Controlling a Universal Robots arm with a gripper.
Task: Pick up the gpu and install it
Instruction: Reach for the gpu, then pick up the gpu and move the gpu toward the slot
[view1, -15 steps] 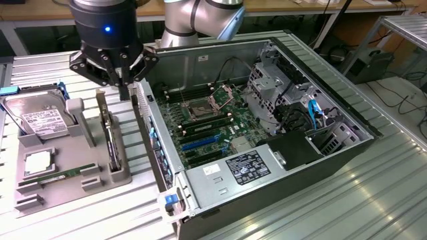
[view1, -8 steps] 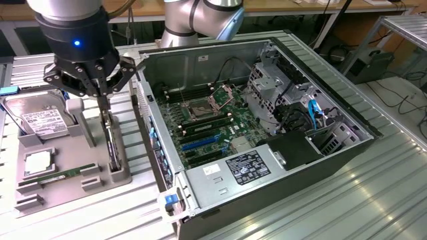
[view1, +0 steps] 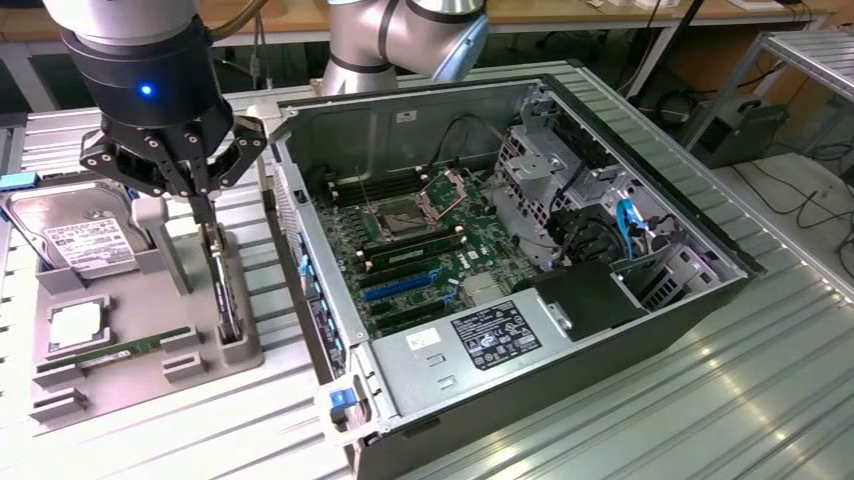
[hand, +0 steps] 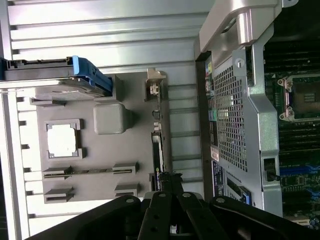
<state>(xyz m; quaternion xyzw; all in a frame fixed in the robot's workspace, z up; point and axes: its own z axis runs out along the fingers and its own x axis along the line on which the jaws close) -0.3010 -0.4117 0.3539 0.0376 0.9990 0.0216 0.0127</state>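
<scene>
Pincer (view1: 200, 212) closed tight on top edge of thin dark gpu (view1: 222, 285), flat card standing on edge in slotted grey plastic tray (view1: 140, 390), just beside open black metal computer case (view1: 534, 400)

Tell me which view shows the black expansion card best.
The exterior view: the thin black expansion card stands on edge in the grey holder, its side visible under the tool. The wrist view looks down on its narrow edge.

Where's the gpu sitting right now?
In the exterior view the gpu stands on edge in the grey parts tray on that view's left, between the hard drive and the open computer case, with the end effector closed on it.
</scene>
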